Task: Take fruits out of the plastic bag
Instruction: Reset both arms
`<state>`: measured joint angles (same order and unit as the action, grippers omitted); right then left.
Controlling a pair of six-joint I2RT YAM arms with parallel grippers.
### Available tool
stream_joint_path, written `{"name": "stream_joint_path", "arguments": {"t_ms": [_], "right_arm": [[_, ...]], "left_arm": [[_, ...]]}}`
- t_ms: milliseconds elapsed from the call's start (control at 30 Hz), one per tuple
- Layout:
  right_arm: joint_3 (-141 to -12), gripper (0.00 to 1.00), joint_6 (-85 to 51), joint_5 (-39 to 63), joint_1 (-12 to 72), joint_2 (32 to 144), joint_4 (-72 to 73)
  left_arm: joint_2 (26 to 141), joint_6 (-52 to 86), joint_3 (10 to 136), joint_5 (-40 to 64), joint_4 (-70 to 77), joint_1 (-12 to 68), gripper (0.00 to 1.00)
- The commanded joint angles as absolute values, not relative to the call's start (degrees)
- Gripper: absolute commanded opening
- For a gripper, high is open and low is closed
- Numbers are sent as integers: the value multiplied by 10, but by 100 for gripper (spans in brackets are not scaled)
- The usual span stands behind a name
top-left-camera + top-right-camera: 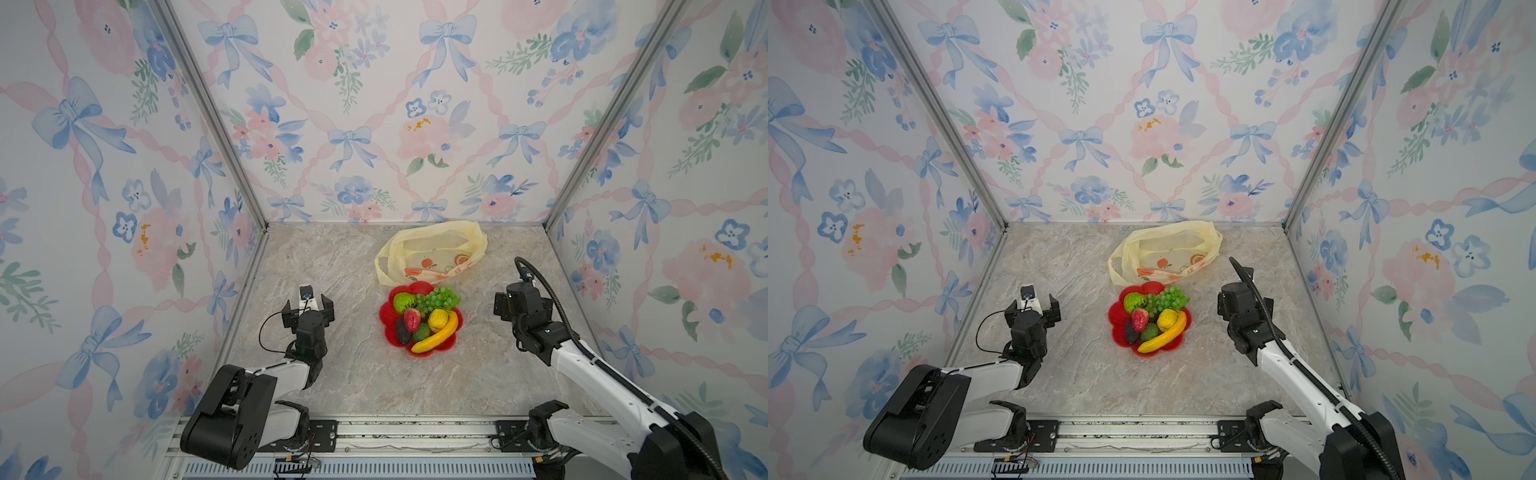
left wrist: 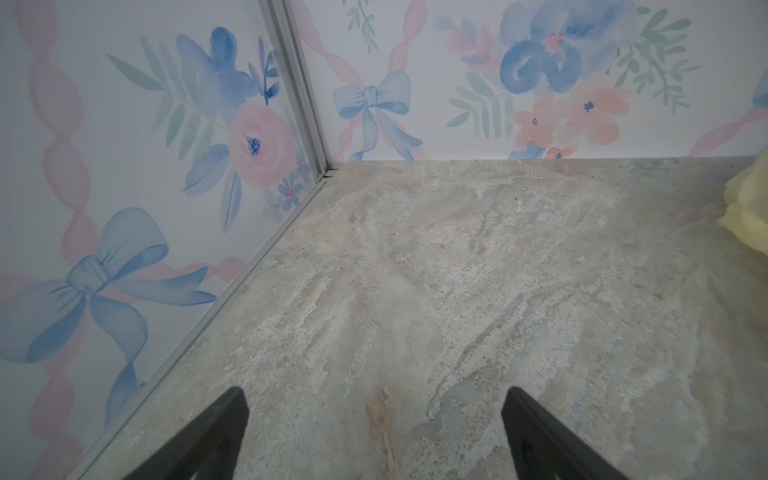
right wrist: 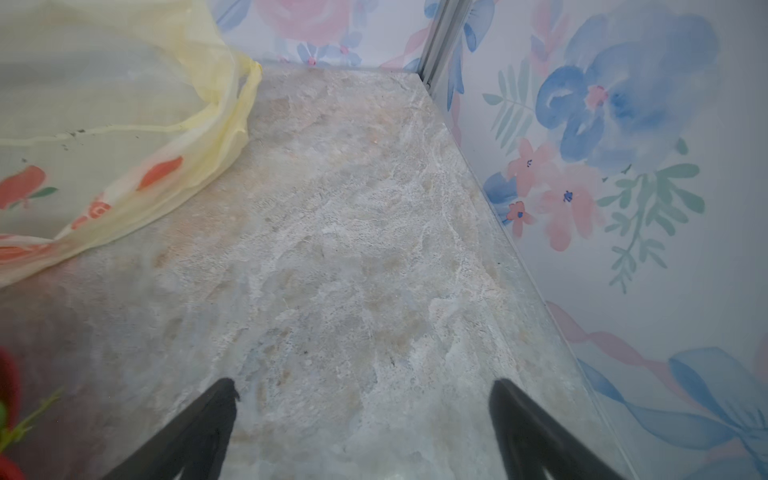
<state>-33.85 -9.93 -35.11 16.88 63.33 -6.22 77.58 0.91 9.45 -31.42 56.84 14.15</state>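
Observation:
The pale yellow plastic bag (image 1: 432,249) (image 1: 1167,249) lies slack and flattened at the back of the table, showing only its printed pictures. The fruits sit piled on a red flower-shaped plate (image 1: 384,318) just in front of it: green grape bunch (image 1: 438,298), banana (image 1: 438,334), strawberry (image 1: 412,319), avocado (image 1: 402,330), lemon (image 1: 437,319) and two bumpy green fruits (image 1: 404,302). My left gripper (image 1: 307,307) (image 2: 375,392) hovers left of the plate, open and empty. My right gripper (image 1: 519,297) (image 3: 363,384) stands right of the plate, open and empty.
Flowered walls close the table on the left, back and right. The bag's edge (image 2: 748,208) shows in the left wrist view. In the right wrist view the bag (image 3: 104,124) lies close by and the plate's red rim (image 3: 7,382) shows at the edge.

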Motion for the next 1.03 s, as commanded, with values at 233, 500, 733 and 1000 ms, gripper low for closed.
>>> {"name": "stream_joint_path", "arguments": {"t_ms": [233, 500, 733, 1000], "right_arm": [[-265, 97, 58, -169, 107, 836, 404], [-224, 97, 4, -89, 39, 886, 520], [-222, 97, 12, -90, 46, 885, 522], [-207, 97, 24, -85, 53, 881, 542]], "left_arm": [[908, 21, 117, -136, 748, 33, 98], [903, 30, 123, -153, 731, 33, 98], [903, 30, 122, -153, 731, 33, 98], [900, 28, 118, -150, 735, 34, 98]]}}
